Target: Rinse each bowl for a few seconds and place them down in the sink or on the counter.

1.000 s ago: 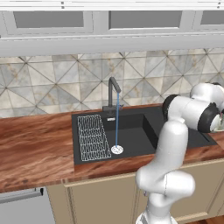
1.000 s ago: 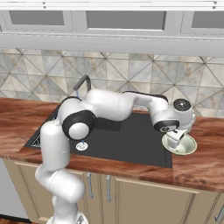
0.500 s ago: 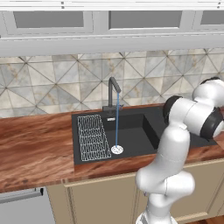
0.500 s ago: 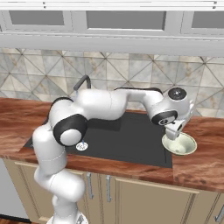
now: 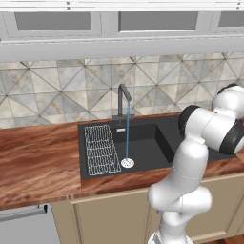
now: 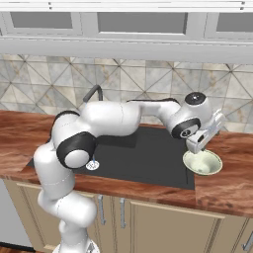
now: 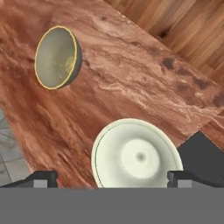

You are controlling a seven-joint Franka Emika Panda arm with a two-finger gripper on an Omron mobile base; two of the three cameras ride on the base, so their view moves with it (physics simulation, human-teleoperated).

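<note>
A: Our fingers (image 7: 109,178) are wide open, holding nothing, right over the pale bowl (image 7: 136,154) on the bench (image 7: 131,83) by the sink (image 6: 143,158).

B: Farther off sits the yellow bowl (image 7: 56,57). We think only that one still needs rinsing; water (image 5: 127,133) runs.

A backsplash (image 5: 57,90) of grey-beige triangle-patterned tiles is seen behind the worktop. White wall cabinets (image 5: 119,24) with grey panels are mounted above, beige base cabinets (image 6: 148,222) below. A wood-plank floor (image 7: 192,26) is glimpsed.
</note>
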